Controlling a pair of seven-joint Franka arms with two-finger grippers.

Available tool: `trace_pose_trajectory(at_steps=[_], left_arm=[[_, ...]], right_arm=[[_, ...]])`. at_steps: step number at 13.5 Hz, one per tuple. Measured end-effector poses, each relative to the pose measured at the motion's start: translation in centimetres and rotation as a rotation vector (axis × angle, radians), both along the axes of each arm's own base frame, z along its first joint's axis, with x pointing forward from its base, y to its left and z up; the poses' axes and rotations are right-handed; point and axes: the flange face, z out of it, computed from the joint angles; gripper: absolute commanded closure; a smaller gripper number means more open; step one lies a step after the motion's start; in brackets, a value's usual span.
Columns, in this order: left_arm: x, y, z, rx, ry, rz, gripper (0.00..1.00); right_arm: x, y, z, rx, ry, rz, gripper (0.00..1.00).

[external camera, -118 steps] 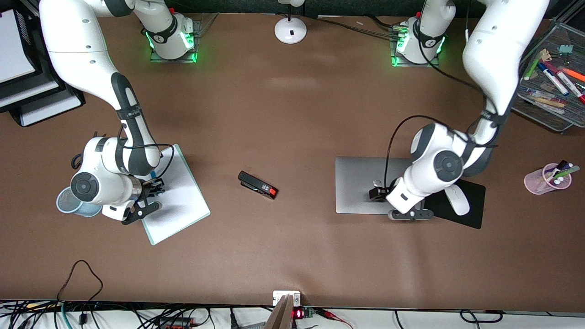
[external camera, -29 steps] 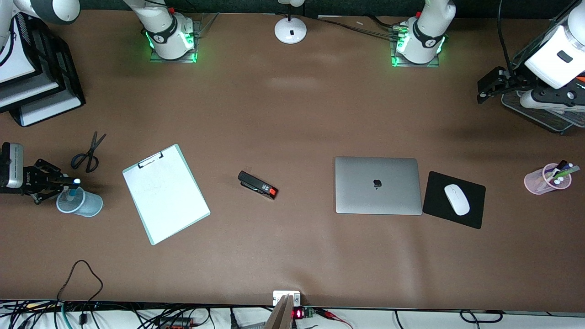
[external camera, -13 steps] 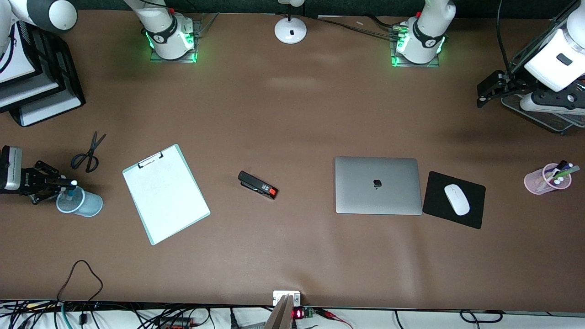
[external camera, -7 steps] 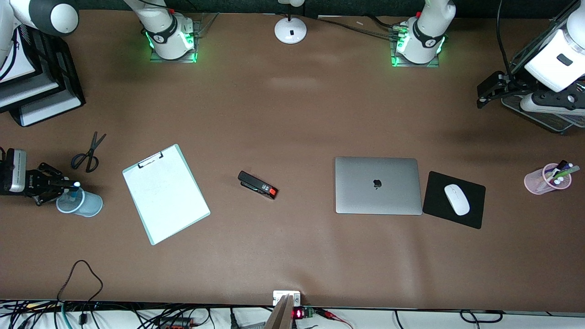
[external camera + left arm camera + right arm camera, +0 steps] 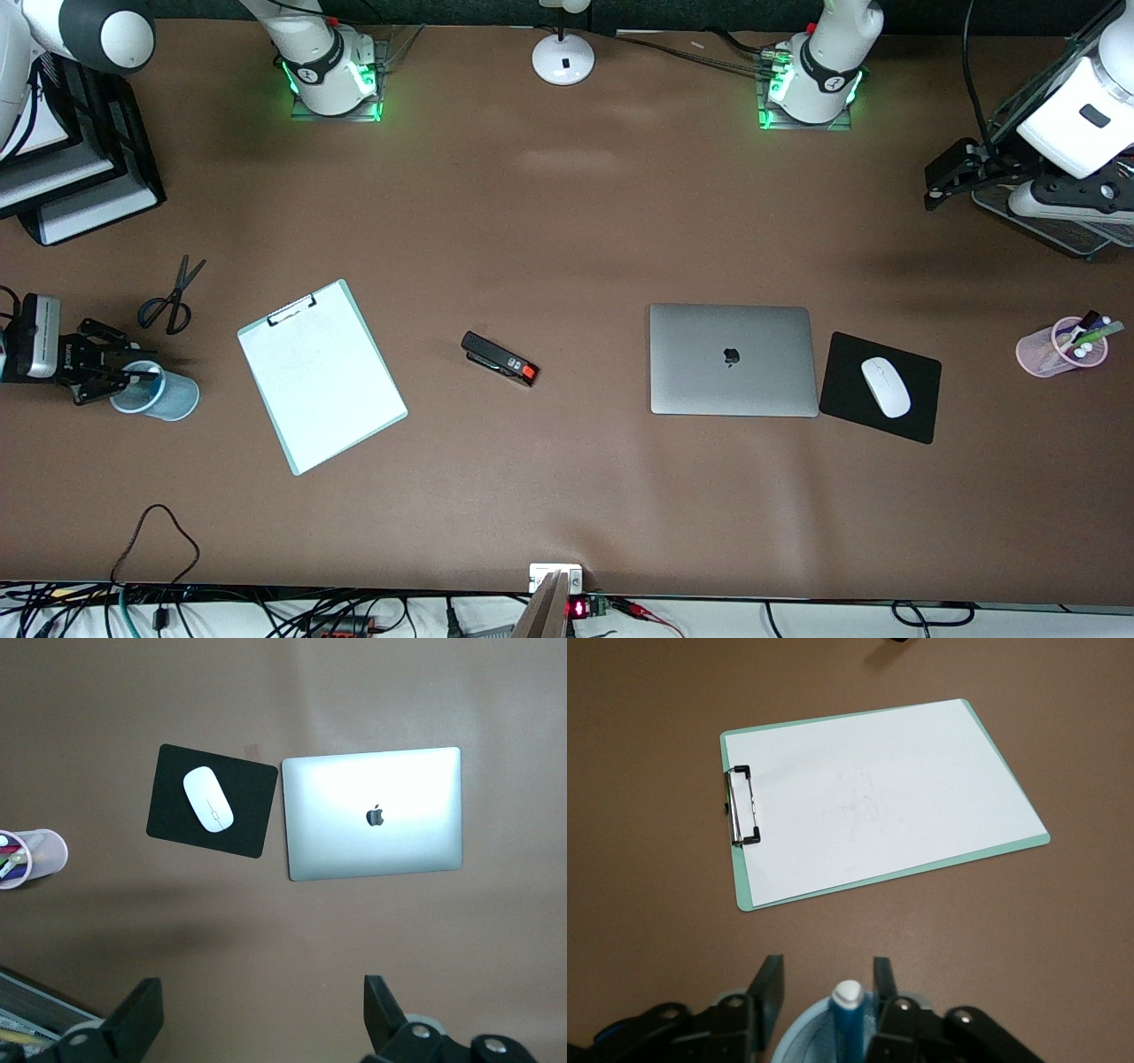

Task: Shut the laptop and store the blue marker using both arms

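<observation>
Laptop (image 5: 733,359) is lying shut on the table with its lid up, right beside the black mouse pad (image 5: 880,386). The left gripper (image 5: 259,1019) hangs in the air over bare table near the mesh tray (image 5: 1054,226) with its fingers spread wide and nothing between them. The right gripper (image 5: 825,992) is over the pale blue cup (image 5: 156,393), fingers parted a bit, and the blue marker (image 5: 849,1014) stands upright in the cup in the gap between them, so no real grip that I can see.
</observation>
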Motion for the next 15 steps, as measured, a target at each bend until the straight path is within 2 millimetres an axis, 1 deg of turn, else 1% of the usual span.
trace_pose_trajectory(at_steps=[1,3,5,8,10,12,15], left_arm=[[0.0,0.0,0.0,0.0,0.0,0.0,0.0],[0.0,0.0,0.0,0.0,-0.001,0.0,0.0],[0.0,0.0,0.0,0.0,-0.001,0.0,0.0],[0.0,0.0,0.0,0.0,-0.001,0.0,0.0],[0.0,0.0,0.0,0.0,-0.001,0.0,0.0],[0.0,0.0,0.0,0.0,-0.001,0.0,0.0],[0.0,0.0,0.0,0.0,-0.002,0.0,0.0]], right_arm=[[0.1,0.0,0.3,-0.006,0.014,-0.028,0.0],[0.3,-0.2,1.7,-0.02,0.029,-0.079,0.0],[0.4,0.0,3.8,-0.026,0.043,-0.119,0.0],[0.4,1.1,7.5,-0.038,0.086,-0.193,0.0],[0.2,2.4,10.7,-0.068,0.118,-0.251,0.0],[-0.1,4.4,14.2,-0.11,0.148,-0.321,0.0],[-1.0,8.1,19.0,-0.2,0.215,-0.442,0.0]])
